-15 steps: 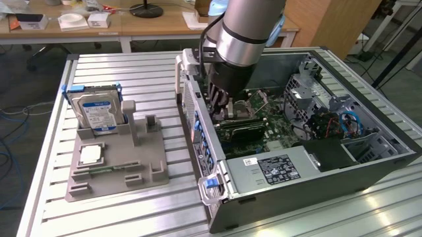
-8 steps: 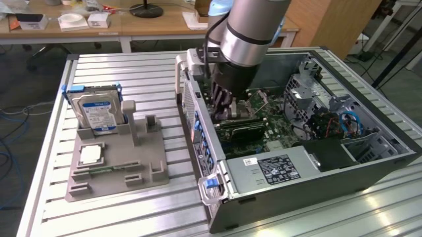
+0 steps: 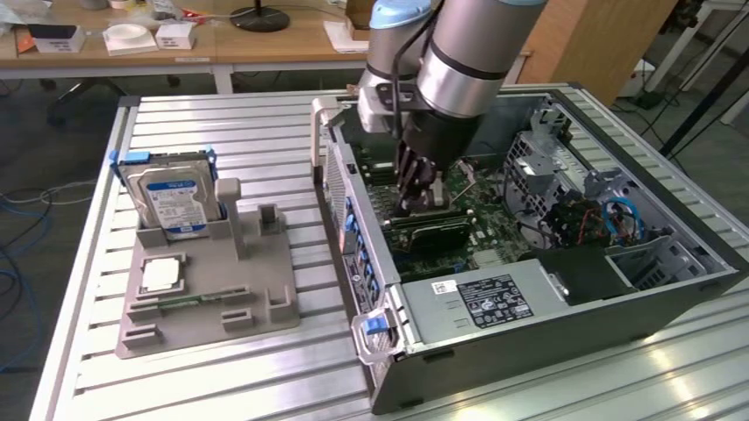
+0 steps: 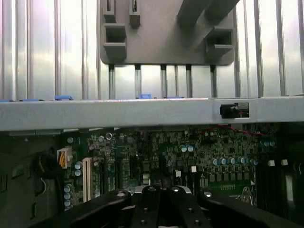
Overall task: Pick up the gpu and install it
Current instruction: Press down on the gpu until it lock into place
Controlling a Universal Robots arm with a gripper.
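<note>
Dark green, the gpu [image 3: 431,230] already lies inside the computer case [image 3: 655,307]; the gripper [image 3: 419,206] is just above it, and whether it grips the card cannot be told.

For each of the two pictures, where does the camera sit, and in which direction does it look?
Exterior view: off the arm, raised, looking down at the open computer case, the grey holder and the arm with its gripper inside the case.
Wrist view: on the wrist, looking past the gripper over the motherboard towards the holder.
Shared: gripper, motherboard, case, holder.
</note>
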